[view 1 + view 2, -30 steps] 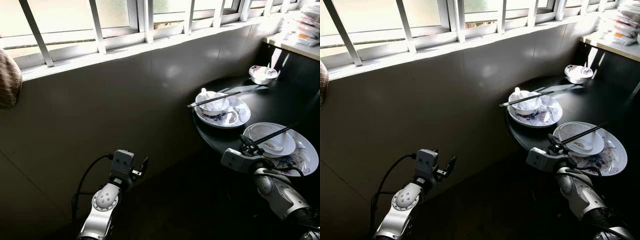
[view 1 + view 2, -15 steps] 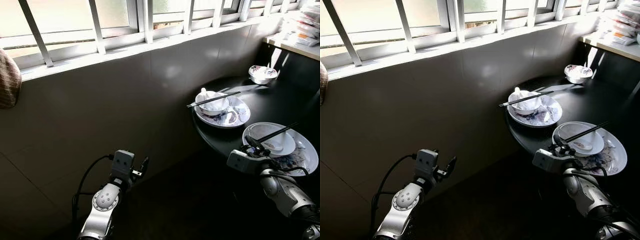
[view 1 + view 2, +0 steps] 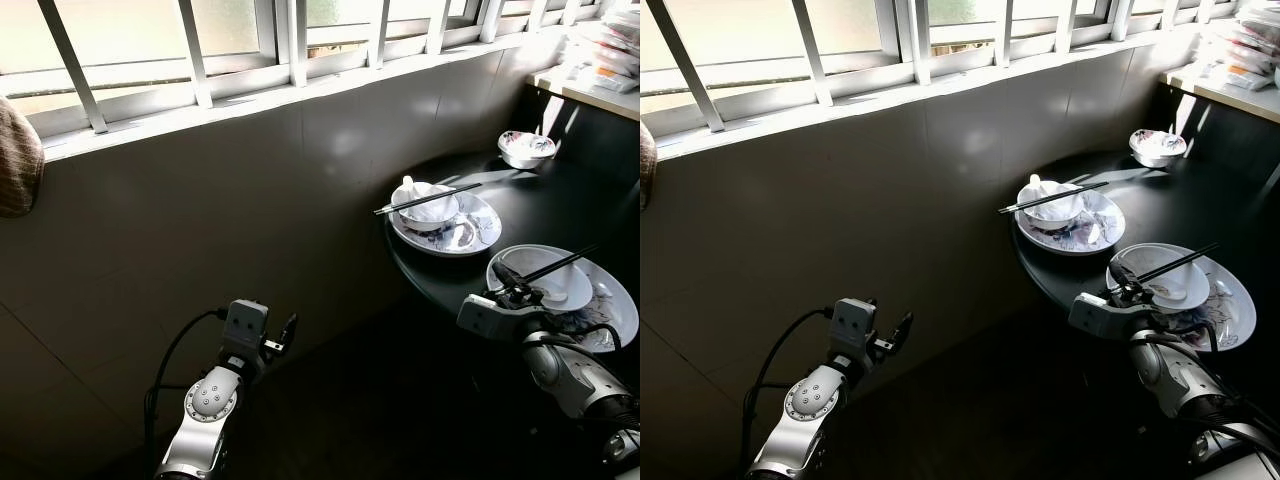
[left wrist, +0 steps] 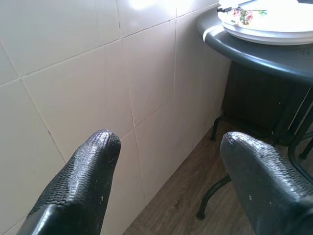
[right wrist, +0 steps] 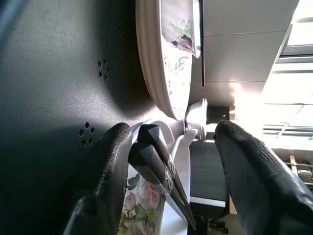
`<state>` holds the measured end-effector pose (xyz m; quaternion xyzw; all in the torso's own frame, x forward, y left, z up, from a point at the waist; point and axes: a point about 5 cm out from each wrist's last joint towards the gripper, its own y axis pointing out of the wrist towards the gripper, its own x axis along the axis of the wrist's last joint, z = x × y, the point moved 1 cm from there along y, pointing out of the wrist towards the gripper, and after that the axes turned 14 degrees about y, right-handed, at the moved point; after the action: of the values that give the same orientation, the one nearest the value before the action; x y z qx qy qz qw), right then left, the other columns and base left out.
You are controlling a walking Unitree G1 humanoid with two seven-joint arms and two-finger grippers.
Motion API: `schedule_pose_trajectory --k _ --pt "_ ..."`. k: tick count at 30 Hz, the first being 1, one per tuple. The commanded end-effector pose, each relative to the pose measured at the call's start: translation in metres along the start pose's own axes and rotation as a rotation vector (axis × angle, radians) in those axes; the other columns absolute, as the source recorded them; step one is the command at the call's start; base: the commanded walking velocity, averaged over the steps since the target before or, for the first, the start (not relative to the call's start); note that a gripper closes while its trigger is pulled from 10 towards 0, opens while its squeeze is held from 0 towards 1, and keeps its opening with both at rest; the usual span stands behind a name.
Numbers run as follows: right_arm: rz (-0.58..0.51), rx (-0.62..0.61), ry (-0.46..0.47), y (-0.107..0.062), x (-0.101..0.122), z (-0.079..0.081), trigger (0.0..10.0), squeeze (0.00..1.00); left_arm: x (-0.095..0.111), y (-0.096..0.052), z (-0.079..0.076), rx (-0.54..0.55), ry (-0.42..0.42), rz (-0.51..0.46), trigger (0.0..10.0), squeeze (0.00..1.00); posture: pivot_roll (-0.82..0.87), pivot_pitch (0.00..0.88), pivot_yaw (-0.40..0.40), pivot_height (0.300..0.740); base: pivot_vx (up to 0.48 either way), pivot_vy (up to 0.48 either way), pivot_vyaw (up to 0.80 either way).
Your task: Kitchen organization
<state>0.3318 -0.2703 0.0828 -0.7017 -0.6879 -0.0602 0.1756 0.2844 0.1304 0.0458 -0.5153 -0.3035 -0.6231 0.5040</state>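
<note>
2 place settings remain uncleared on the dark round table [image 3: 520, 205], so organization has barely begun by my reading. From the head cameras: the near plate [image 3: 610, 300] carries a white bowl [image 3: 560, 285] with chopsticks [image 3: 558, 263] laid across it; the far plate [image 3: 470, 232] holds a bowl [image 3: 430, 208] with its own chopsticks [image 3: 428, 198]; 1 small bowl [image 3: 526, 148] sits beyond. The left gripper [image 3: 290, 328] hangs idle near the tiled wall [image 3: 200, 220]. Left wrist camera: its fingers [image 4: 83, 166] stand wide apart, empty. Right wrist camera: the right gripper [image 5: 171, 142] is spread wide at the near plate's rim, chopstick tips between the fingers, not yet clamped.
</note>
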Motion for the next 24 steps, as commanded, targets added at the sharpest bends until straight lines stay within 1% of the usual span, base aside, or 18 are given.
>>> schedule_pose_trajectory --k 1,2,3,4,5,14,17,18,19,22,24 --pt "0.012 -0.002 -0.034 0.000 -0.005 -0.005 9.3 0.00 0.001 0.001 0.001 0.007 -0.009 0.003 10.0 0.00 0.02 0.000 0.017 0.740 0.000 0.000 0.00" --pt "0.013 -0.003 -0.036 0.000 -0.006 -0.004 4.7 0.00 0.001 0.001 0.001 0.007 -0.009 0.003 10.0 0.00 0.02 0.000 0.017 0.740 0.000 0.000 0.00" --pt "0.014 -0.004 -0.037 0.000 -0.006 -0.004 4.7 0.00 0.001 0.001 0.001 0.007 -0.009 0.003 10.0 0.00 0.02 0.000 0.017 0.740 0.000 0.000 0.00" --pt "0.013 -0.005 -0.038 0.000 -0.006 -0.003 1.3 0.00 0.000 0.001 0.001 0.007 -0.010 0.004 10.0 0.00 0.02 0.000 0.017 0.740 0.000 0.000 0.00" --pt "0.008 -0.009 -0.041 0.000 -0.006 -0.002 0.0 0.00 0.000 0.001 0.001 0.006 -0.011 0.005 10.0 0.00 0.02 0.000 0.017 0.740 0.000 0.000 0.00" --pt "-0.001 -0.013 -0.055 -0.001 -0.005 0.003 0.0 0.00 0.000 0.001 0.001 0.003 -0.014 0.008 10.0 0.00 0.02 0.000 0.017 0.740 0.000 0.000 0.00" --pt "-0.003 -0.021 -0.093 -0.001 -0.005 0.004 0.0 0.00 0.000 0.002 0.001 0.002 -0.016 0.009 10.0 0.00 0.02 0.000 0.021 0.740 0.000 0.000 0.00" --pt "-0.007 -0.028 -0.136 -0.001 -0.005 0.005 0.0 0.00 0.000 0.002 0.001 0.002 -0.017 0.010 10.0 0.00 0.02 0.000 0.020 0.740 0.000 0.000 0.00" --pt "-0.012 -0.033 -0.157 -0.001 -0.004 0.006 0.0 0.00 0.000 0.002 0.001 0.002 -0.018 0.011 10.0 0.00 0.03 0.000 0.018 0.740 0.000 0.000 0.00" --pt "-0.013 -0.038 -0.179 -0.001 -0.004 0.007 0.0 0.00 -0.001 0.002 0.001 0.003 -0.019 0.012 10.0 0.00 0.03 0.000 0.018 0.740 0.000 0.000 0.00" --pt "-0.018 -0.043 -0.229 -0.001 -0.003 0.008 0.0 0.00 -0.001 0.002 0.001 0.003 -0.021 0.012 10.0 0.00 0.03 0.000 0.017 0.740 0.000 0.000 0.00"
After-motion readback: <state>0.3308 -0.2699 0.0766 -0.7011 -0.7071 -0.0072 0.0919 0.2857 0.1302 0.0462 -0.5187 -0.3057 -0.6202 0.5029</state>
